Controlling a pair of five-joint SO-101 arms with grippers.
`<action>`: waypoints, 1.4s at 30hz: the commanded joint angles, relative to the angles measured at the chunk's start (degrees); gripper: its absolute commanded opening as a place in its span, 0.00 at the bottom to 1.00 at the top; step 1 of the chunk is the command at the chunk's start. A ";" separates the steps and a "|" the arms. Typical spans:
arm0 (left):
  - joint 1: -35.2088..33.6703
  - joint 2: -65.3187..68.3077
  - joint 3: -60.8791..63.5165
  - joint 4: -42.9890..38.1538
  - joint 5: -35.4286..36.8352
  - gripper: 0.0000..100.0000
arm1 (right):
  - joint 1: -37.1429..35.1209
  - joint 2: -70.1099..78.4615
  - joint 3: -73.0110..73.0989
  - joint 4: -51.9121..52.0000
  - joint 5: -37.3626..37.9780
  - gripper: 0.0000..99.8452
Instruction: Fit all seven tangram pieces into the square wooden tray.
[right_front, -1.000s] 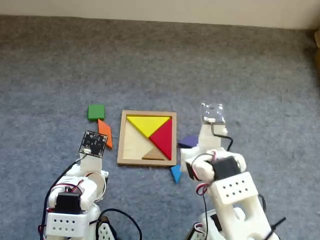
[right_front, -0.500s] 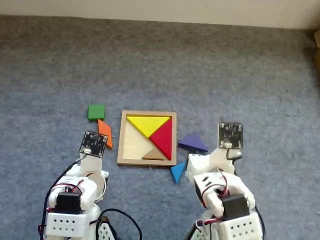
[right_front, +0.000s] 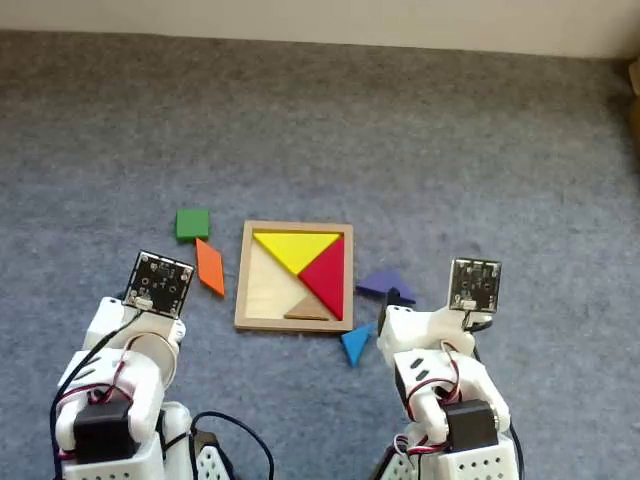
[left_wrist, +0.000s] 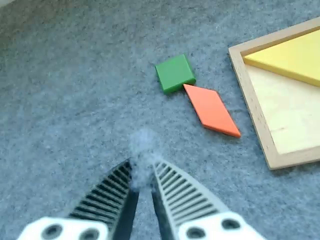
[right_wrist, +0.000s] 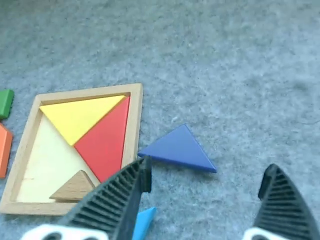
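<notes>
Tray (right_front: 243, 300) holds yellow triangle (right_front: 295, 250), red triangle (right_front: 325, 275), tan triangle (right_front: 307, 311). Our right fingers (right_wrist: 120, 195) released wide, near dark blue triangle (right_wrist: 177, 149) at tray's 3 o'clock; we judge green square next pick. Our left fingers (left_wrist: 172, 192) clenched, empty; orange parallelogram (left_wrist: 211, 110), green square (left_wrist: 174, 73) wait at 9 o'clock
</notes>
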 joint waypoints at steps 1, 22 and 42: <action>-0.48 -2.33 -4.70 0.62 -0.62 0.01 | 0.92 -0.31 -0.22 -1.63 -0.09 0.33; -0.57 -2.15 -8.84 6.95 -2.02 0.17 | 0.84 -0.31 -0.13 -1.63 0.00 0.33; -0.75 42.51 -28.62 1.23 -1.85 0.17 | 0.84 -0.31 1.98 -2.51 0.00 0.33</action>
